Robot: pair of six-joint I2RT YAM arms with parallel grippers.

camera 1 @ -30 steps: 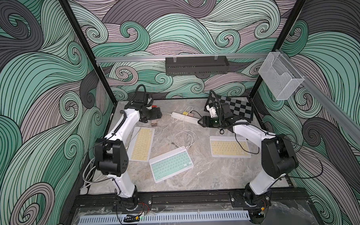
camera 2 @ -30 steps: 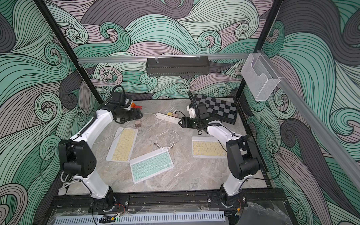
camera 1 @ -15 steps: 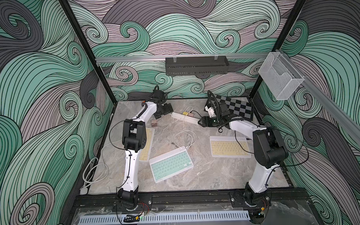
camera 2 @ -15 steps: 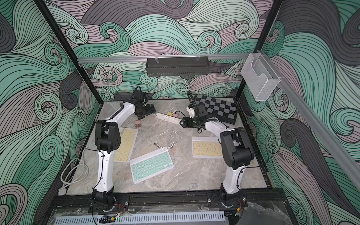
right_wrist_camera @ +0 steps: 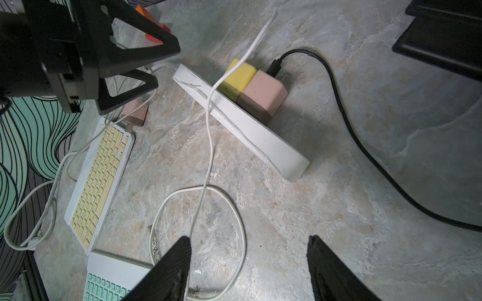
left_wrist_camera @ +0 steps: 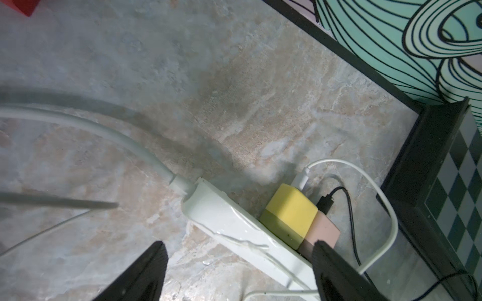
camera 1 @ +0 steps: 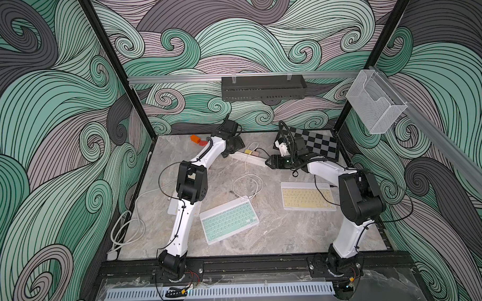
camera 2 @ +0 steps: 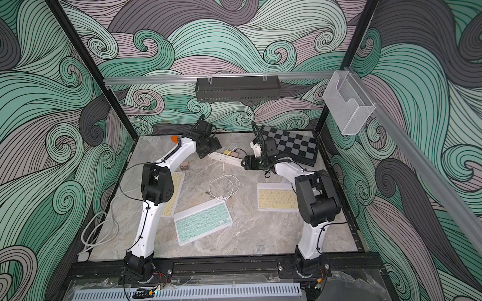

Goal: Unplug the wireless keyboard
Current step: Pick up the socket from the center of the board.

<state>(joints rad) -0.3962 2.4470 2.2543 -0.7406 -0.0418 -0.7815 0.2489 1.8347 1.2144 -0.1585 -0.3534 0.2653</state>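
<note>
A white power strip lies at the back of the table with a yellow charger and a pink charger plugged in. A white cable loops from the yellow charger to the green keyboard. A black cable leaves the pink charger toward the right yellow keyboard. My left gripper is open just above the strip's left end, one finger beside the pink charger. My right gripper hangs open and empty near the strip's right end.
A second yellow keyboard lies under the left arm, a loose pink charger by its corner. A chessboard sits back right, orange and red blocks back left. The strip's thick white cord coils along the left edge.
My left arm has swung from the back left corner rightward to the power strip's left end. The right arm has hardly moved.
</note>
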